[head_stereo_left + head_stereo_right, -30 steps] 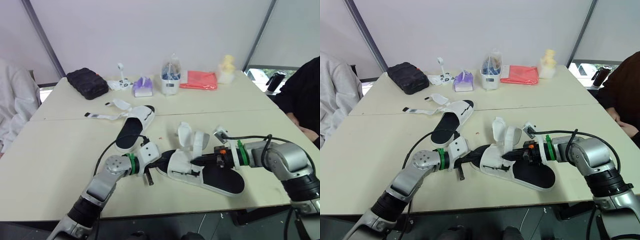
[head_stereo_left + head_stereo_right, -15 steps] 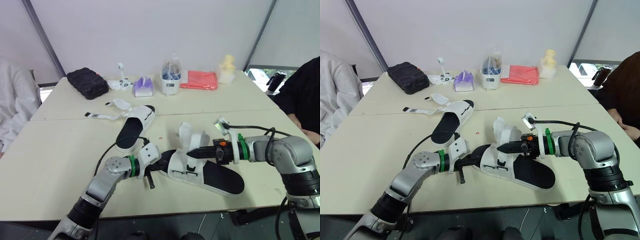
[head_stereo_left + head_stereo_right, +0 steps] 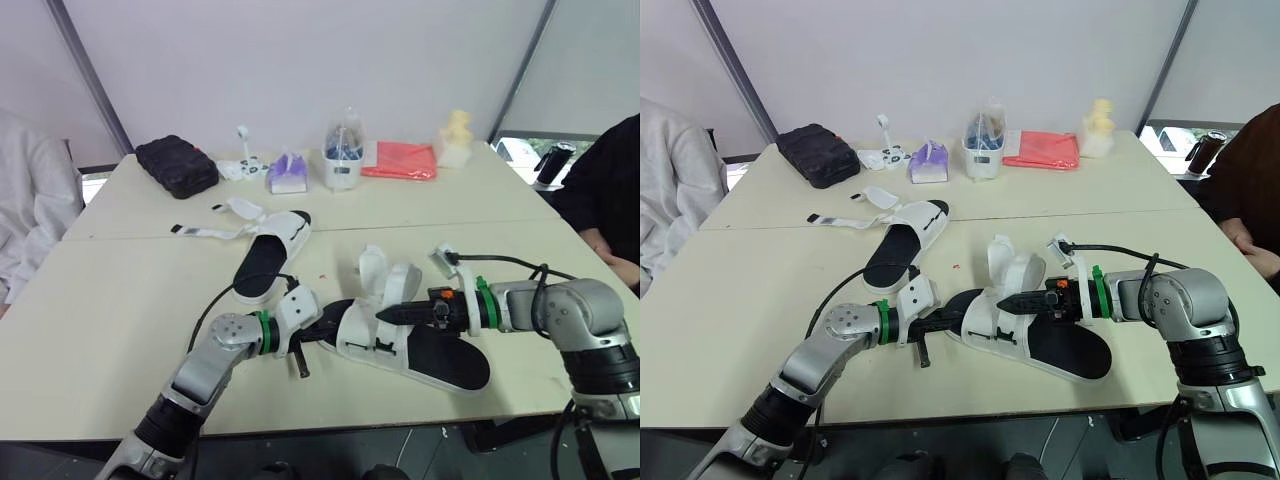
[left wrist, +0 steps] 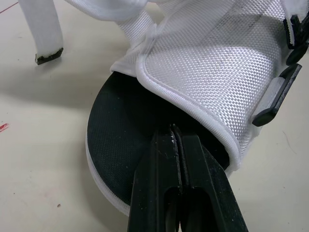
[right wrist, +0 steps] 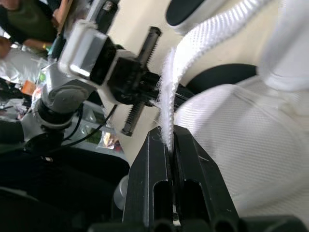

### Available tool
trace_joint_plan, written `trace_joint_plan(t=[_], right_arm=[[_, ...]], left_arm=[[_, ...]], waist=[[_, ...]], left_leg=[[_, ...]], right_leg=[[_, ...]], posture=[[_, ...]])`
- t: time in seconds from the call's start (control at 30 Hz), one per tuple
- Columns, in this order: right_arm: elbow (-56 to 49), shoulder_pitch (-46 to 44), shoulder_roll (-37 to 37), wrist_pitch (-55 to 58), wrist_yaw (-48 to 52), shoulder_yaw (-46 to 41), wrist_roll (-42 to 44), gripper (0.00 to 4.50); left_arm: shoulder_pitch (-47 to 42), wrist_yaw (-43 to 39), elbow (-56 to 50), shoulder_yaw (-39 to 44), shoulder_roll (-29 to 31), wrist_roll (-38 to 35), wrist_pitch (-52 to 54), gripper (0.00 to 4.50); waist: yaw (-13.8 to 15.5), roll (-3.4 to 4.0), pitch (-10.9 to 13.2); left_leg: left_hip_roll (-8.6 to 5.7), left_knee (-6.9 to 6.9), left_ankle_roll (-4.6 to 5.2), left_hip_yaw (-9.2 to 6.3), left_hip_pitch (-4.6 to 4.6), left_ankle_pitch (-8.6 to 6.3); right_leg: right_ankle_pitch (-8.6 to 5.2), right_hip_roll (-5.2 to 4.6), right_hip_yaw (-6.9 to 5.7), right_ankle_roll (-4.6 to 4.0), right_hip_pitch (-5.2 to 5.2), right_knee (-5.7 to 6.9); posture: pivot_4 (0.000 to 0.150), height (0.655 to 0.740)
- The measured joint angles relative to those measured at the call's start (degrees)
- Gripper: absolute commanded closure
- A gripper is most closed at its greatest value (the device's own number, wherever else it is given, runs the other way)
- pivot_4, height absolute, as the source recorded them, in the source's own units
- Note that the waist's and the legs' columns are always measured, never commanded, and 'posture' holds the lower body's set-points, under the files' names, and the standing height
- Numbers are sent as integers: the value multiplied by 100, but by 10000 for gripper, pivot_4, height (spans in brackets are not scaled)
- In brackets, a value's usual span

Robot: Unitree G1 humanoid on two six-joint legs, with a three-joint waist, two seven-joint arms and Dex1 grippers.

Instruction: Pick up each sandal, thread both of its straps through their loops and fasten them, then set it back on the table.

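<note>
The near sandal [image 3: 405, 345], white mesh upper on a black sole, lies on the table in front of me. My left gripper [image 3: 328, 322] is shut on the black sole's rim [image 4: 120, 145] at the sandal's left end, beside the mesh upper [image 4: 217, 72]. My right gripper [image 3: 382, 316] reaches in from the right and is shut on a white strap [image 5: 193, 43] above the upper. The second sandal [image 3: 268, 255] rests farther back on the left, its straps [image 3: 215, 230] spread loose on the table.
Along the far edge stand a black pouch [image 3: 175, 165], a purple tissue pack [image 3: 285, 172], a white container [image 3: 341, 160], a red cloth [image 3: 398, 160] and a yellow figure [image 3: 455, 135]. A person [image 3: 610, 190] sits at the right, another [image 3: 25, 210] at the left.
My right gripper rose with the strap, then dipped slightly back toward the upper. The left gripper has kept its hold on the sole without moving.
</note>
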Motion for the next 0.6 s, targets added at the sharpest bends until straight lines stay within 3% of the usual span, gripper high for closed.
trace_joint_plan(t=[0.6], right_arm=[[-612, 343, -289, -474, 275, 457, -262, 44695]], left_arm=[[54, -68, -113, -28, 54, -27, 74, 45000]], waist=[[-1, 0, 0]], left_leg=[[0, 1, 2, 0, 0, -1]], right_leg=[[0, 2, -1, 0, 2, -3]], posture=[[1500, 7400]])
